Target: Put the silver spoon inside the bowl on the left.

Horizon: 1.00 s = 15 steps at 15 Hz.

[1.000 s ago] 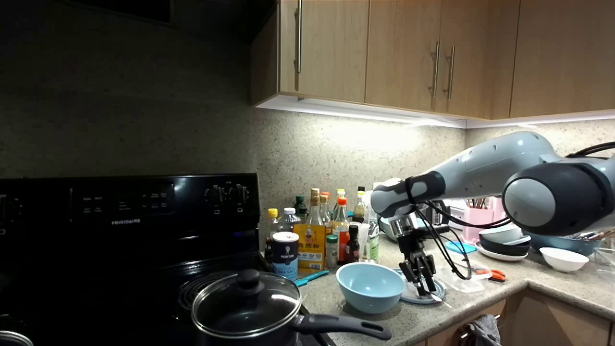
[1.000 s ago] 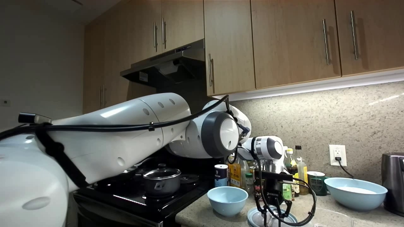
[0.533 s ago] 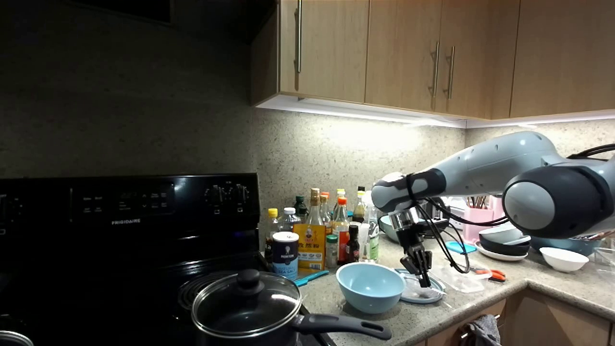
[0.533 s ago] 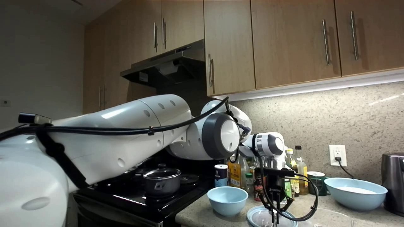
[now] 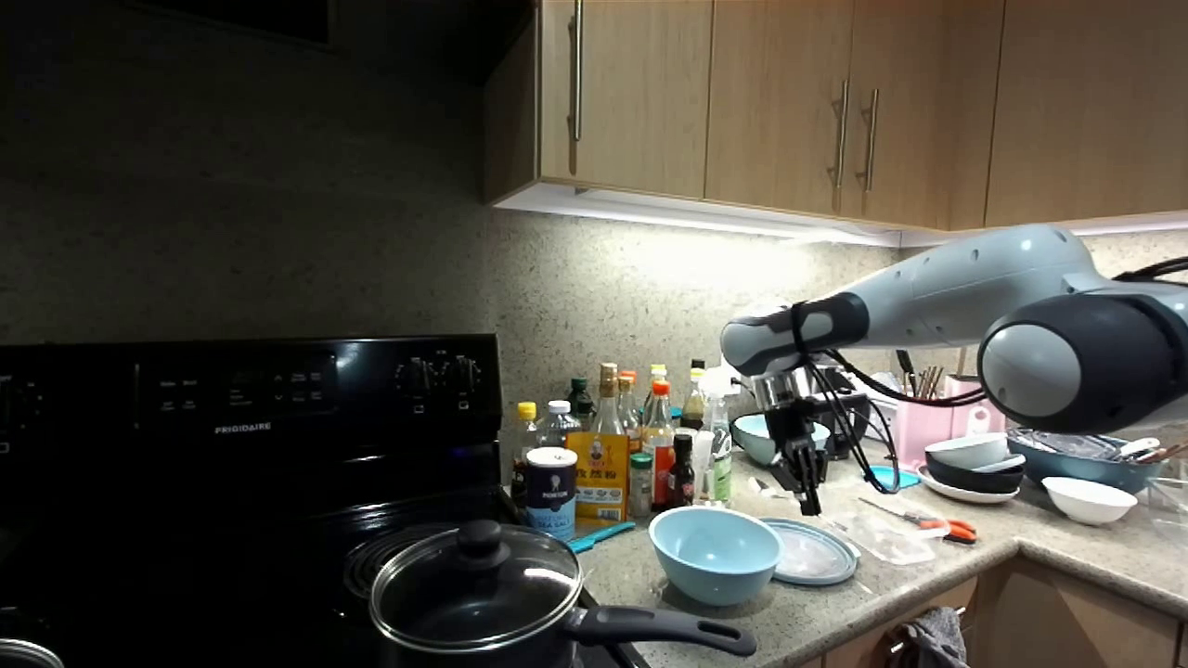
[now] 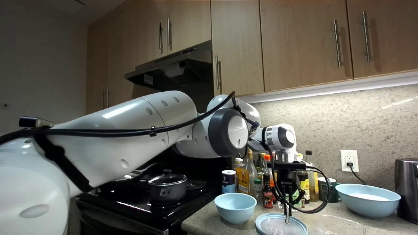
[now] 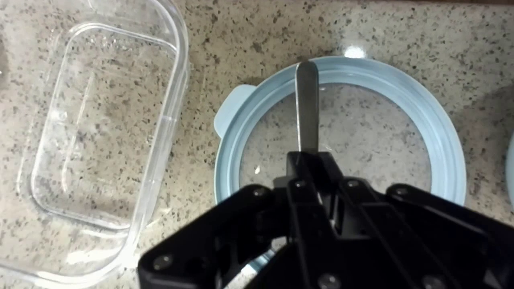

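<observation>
Gripping the spoon (image 7: 307, 106), the jaws hold it above the lid (image 7: 373, 124) near the front edge of the surface (image 7: 249, 36). The bowl (image 5: 713, 586) stands beside the lid, toward the front corner by the stove (image 5: 278, 482); a clear container (image 7: 166, 124) lies on the lid's opposite side.

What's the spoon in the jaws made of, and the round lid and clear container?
The spoon looks like metal, probably stainless steel, satin: grey handle, bright edge. The round lid: probably plastic, smooth; blue tabbed rim, see-through centre. The clear container: glossy and transparent, with glints; plastic or glass, I can't tell.
</observation>
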Each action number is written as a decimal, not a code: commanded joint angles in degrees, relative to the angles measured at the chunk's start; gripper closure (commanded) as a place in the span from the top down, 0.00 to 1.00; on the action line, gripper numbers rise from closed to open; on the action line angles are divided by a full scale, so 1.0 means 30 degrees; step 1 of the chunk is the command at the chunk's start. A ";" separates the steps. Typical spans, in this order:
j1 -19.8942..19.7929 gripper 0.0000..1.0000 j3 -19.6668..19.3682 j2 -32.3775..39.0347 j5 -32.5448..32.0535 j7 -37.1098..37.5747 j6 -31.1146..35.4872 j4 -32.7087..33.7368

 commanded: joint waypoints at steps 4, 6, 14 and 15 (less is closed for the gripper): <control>0.1701 0.03 -0.0089 -0.4277 -0.0452 0.0698 0.0586 -0.4218; 0.2397 0.03 -0.0180 -0.5394 -0.0683 0.0944 0.0615 -0.5630; 0.3272 0.03 0.0473 -0.9125 -0.1274 0.0604 0.0345 -1.1963; 0.3285 0.11 0.0585 -0.7197 -0.1142 0.0790 -0.0354 -0.8994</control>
